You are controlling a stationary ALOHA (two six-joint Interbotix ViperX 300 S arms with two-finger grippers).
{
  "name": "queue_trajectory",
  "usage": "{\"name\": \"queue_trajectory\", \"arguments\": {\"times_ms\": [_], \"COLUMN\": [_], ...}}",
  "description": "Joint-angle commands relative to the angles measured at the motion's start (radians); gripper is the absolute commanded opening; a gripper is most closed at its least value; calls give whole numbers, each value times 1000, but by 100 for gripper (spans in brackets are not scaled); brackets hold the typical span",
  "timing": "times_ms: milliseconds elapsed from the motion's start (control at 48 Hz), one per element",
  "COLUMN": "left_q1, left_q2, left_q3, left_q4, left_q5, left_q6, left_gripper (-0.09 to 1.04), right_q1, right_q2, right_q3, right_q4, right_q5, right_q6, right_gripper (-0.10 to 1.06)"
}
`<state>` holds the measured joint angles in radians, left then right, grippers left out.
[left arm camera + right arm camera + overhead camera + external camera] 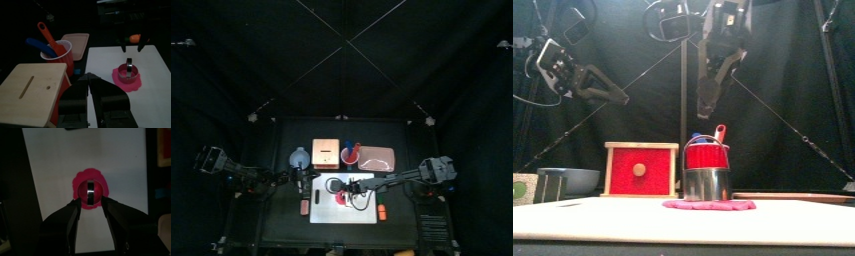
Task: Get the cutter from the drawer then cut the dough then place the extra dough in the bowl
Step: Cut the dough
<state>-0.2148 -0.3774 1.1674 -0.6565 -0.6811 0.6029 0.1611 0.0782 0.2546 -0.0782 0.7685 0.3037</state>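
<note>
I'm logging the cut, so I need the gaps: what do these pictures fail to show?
Whether the cutter has cut through the dough: its rim hides the edge in all views.
Inside of the bowl: front view shows only its wall, top view is too small.
Drawer contents: the red drawer front hides them.

You'll find no text, label, brand, number or sign clear enough to read on anything in these four views
</note>
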Motion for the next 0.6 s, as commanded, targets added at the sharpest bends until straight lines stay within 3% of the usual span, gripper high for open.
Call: {"name": "queue_trajectory", "arguments": {"times_ms": [21, 229, 396, 604], "left_q1": [-3, -3, 0, -3], "left_q2": [9, 44, 98, 158], "left_q3": [-41, -83, -120, -184], "left_q4": [5, 8, 37, 44], "left_q5": [2, 3, 2, 0], "left_q6": [0, 3, 3, 2], "left_gripper": [44, 44, 43, 45], "right_q1": [8, 3, -12, -20], "right_q2": [-143, -310, -382, -377], "right_q3": [110, 368, 529, 554], "right_q4": [-31, -84, -160, -58], "right_q5": [-189, -540, -666, -723], "right_q6": [-2, -6, -3, -8], "right_gripper": [76, 76, 76, 76]}}
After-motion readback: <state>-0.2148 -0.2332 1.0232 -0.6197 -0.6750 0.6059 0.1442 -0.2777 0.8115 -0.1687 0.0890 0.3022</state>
